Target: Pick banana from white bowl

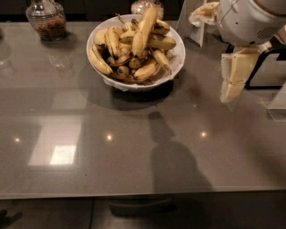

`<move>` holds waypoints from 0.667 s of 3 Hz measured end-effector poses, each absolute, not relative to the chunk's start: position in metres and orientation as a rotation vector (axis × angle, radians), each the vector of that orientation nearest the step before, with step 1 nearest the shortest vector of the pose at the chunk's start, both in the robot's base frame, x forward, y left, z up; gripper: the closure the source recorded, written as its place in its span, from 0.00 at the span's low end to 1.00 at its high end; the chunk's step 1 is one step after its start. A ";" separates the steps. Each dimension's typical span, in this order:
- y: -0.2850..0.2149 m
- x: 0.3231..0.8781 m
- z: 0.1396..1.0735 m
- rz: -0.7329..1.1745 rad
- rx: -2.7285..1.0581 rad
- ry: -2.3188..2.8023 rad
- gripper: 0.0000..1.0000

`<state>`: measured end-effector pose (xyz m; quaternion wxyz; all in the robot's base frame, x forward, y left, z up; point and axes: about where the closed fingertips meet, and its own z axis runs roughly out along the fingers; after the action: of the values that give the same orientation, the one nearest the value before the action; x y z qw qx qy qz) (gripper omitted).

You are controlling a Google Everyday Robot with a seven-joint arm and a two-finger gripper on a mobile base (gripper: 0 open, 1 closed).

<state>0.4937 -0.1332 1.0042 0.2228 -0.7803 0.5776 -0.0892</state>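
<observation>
Hand hanging at the right, banana sitting in the bowl

The hand [230, 93] is hovering over the worktop [134, 147]; it's wide open. The banana [143, 29] is lying atop the pile in the white bowl [177, 57], well apart from the hand, toward the view's left.

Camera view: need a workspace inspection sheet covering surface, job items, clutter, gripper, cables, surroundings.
Surface: glossy grey table, with light reflections and an arm shadow.
Job's things: banana lies on top of the pile in the white bowl, not yet picked.
Clutter: smaller bananas in the same bowl; glass jar far left; second jar behind the bowl.
Grippers: gripper hangs above the table right of the bowl, apart from it, holding nothing.
Cables: nothing seen.
Surroundings: dark beyond the table's far edge.
</observation>
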 end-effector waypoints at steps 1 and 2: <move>-0.098 0.512 1.018 -0.232 -2.294 1.311 0.00; -0.098 0.512 1.023 -0.271 -2.331 1.230 0.00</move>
<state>0.5116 -0.0982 1.0234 0.2435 -0.8533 0.4504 -0.0991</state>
